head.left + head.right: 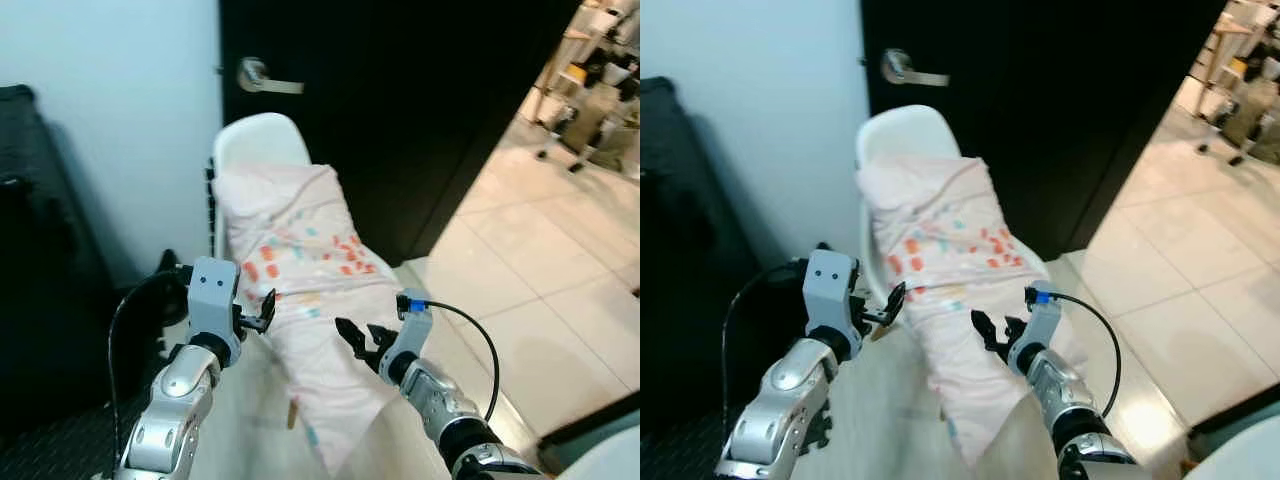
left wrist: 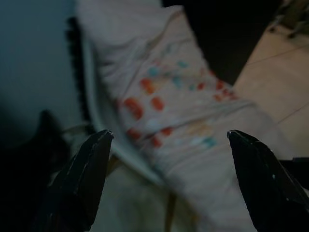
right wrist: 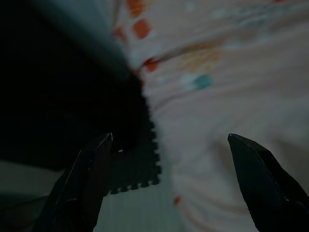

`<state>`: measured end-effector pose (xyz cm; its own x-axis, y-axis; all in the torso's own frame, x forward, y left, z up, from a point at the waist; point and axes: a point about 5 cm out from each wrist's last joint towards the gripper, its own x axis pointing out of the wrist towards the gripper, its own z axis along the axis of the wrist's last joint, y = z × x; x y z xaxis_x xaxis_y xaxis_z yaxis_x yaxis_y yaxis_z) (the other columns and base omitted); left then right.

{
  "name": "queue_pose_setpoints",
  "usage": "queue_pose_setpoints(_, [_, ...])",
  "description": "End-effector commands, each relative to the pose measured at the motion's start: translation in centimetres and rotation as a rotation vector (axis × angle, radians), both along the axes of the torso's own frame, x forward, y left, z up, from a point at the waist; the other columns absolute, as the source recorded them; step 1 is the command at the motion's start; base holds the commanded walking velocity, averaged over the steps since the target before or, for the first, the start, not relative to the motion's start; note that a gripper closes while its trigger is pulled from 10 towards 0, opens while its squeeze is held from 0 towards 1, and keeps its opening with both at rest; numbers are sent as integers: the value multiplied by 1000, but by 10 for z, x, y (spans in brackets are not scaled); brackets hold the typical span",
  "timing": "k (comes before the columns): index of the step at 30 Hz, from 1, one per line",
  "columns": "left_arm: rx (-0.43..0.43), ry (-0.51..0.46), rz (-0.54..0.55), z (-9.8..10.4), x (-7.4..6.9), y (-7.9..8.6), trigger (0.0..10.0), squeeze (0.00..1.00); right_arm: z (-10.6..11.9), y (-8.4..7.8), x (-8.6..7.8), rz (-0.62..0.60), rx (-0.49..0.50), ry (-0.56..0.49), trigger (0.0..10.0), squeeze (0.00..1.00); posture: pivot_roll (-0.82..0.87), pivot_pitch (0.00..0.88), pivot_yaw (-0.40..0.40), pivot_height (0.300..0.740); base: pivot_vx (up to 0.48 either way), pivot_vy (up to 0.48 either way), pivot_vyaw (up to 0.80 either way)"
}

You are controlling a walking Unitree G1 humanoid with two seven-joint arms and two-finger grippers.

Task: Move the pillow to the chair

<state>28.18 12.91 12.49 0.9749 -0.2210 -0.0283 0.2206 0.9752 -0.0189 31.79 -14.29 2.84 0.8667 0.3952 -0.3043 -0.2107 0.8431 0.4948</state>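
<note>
Before me, against the pale wall and beside a dark door with a metal handle, stands the white chair. On it lies the pillow, long and pale pink, with small orange, red and teal marks. Its upper end leans on the backrest, its middle covers the seat, and its lower end hangs over the front edge of the seat toward me.

I see my left gripper raised just beside the pillow's left edge, near the seat. From the left wrist view, its two black fingers stand wide apart, with the pillow and the white rim of the chair between and beyond them, and nothing is held. I cannot tell if a fingertip touches the cloth.

My right gripper is over the lower part of the pillow, a little to the right of its middle. From the right wrist view, its fingers are also spread wide and hold nothing, with the pink cloth close ahead and a dark mat with a toothed edge showing beside it.

To the right, light floor tiles lead away to a bright room. On the left stands a large dark object, which I cannot identify.
</note>
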Motion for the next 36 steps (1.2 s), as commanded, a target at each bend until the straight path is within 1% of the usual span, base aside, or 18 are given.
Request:
queue_pose_setpoints(1, [-6,26,-20,-7,-2,-6,10000,0,-13,-14,-10,-50,-40,49,10000,0,154,65,-141,740,-259,0,0])
queue_pose_setpoints(4, [-7,27,-20,-8,-2,-6,10000,0,-15,-15,-11,-56,-46,56,10000,0,154,65,-141,740,-256,0,0])
queue_pose_setpoints(8, [-12,39,-3,-13,-2,-2,10000,0,-19,-17,-14,-59,-60,69,10000,0,151,68,-140,740,0,0,0])
queue_pose_setpoints(13, [-7,39,-3,-14,-2,-1,10000,0,-19,-16,-15,-55,-75,74,10000,0,153,67,-141,740,0,0,0])
queue_pose_setpoints(27, [-21,40,-25,-17,-4,-4,10000,0,-21,-13,-15,-42,-82,82,10000,0,155,63,-145,740,0,0,-745])
queue_pose_setpoints(36, [-12,61,-53,-25,-5,-8,10000,0,-23,-16,-16,-55,-102,100,10000,0,152,58,-146,740,0,0,-744])
